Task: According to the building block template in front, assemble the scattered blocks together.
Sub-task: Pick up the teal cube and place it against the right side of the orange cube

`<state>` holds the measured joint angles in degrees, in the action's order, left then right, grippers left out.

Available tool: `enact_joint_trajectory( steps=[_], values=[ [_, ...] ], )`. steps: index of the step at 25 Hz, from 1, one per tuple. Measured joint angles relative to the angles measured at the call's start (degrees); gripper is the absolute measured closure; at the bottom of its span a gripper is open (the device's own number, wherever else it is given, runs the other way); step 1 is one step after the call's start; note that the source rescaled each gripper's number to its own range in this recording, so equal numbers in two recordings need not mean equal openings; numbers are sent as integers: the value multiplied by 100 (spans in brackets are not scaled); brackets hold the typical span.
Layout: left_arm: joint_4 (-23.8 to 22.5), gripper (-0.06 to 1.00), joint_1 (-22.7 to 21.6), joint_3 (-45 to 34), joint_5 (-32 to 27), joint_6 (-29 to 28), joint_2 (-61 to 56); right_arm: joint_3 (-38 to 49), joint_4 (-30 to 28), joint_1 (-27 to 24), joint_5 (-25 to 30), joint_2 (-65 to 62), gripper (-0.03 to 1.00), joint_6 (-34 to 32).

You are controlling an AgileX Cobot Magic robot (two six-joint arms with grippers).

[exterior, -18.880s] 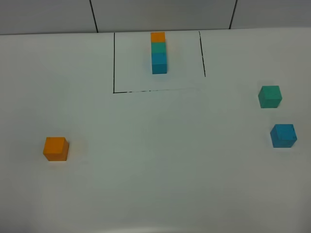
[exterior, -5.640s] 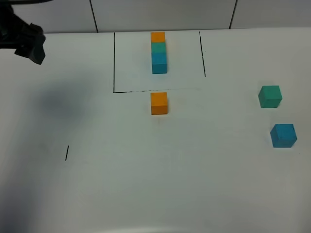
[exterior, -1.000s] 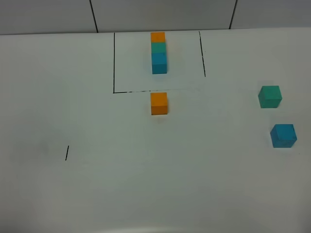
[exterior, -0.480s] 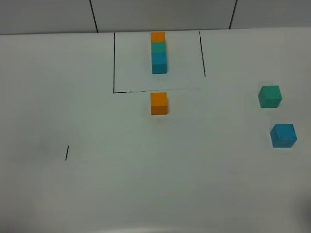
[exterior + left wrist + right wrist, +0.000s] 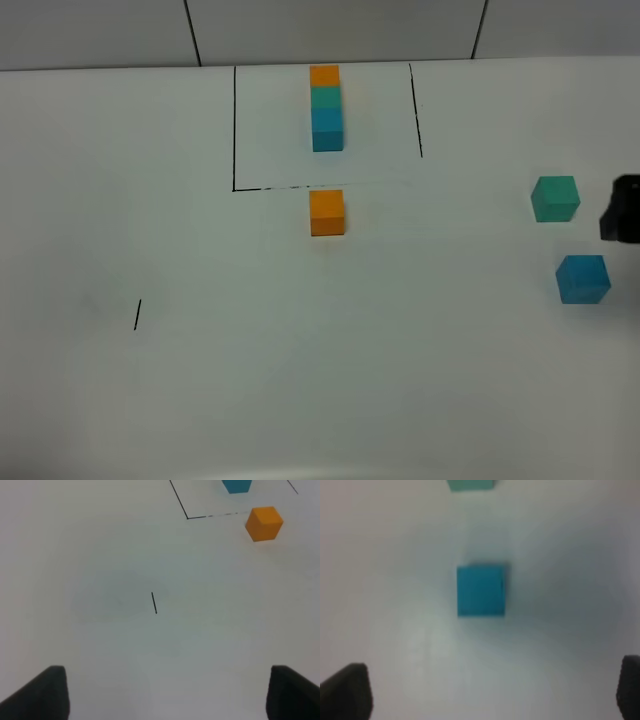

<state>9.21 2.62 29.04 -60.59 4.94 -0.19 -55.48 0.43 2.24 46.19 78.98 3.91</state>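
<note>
The template is a row of one orange, one green and one blue block inside a black-lined box at the back. A loose orange block sits just in front of the box line; it also shows in the left wrist view. A green block and a blue block lie at the right. My right gripper is open and empty, above the blue block, with the green block beyond. Part of it shows at the right edge. My left gripper is open and empty over bare table.
A short black mark is drawn on the white table at the left, also in the left wrist view. The box outline frames the template. A tiled wall runs behind the table.
My right arm has come into the exterior view at the right edge, beside the green and blue blocks. No block has moved in the last second.
</note>
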Motion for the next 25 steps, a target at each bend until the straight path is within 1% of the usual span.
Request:
enact_joint_trajectory(
  steps=[3, 7, 11, 18, 22, 25],
  values=[
    [0, 17, 0, 0, 0, 0, 0, -638, 143, 0, -177, 983, -3, 195],
    [0, 17, 0, 0, 0, 0, 0, -1404, 512, 0, -164, 2061, -2, 466],
    [0, 17, 0, 0, 0, 0, 0, -1963, 534, 0, -77, 2790, -2, 540],
    [0, 17, 0, 0, 0, 0, 0, -2413, 471, 0, -92, 3572, 1, 591],
    [0, 17, 0, 0, 0, 0, 0, -2482, 277, 0, -139, 3780, 4, 597],
    [0, 17, 0, 0, 0, 0, 0, -2680, 252, 4, -113, 3948, 5, 597]
  ],
)
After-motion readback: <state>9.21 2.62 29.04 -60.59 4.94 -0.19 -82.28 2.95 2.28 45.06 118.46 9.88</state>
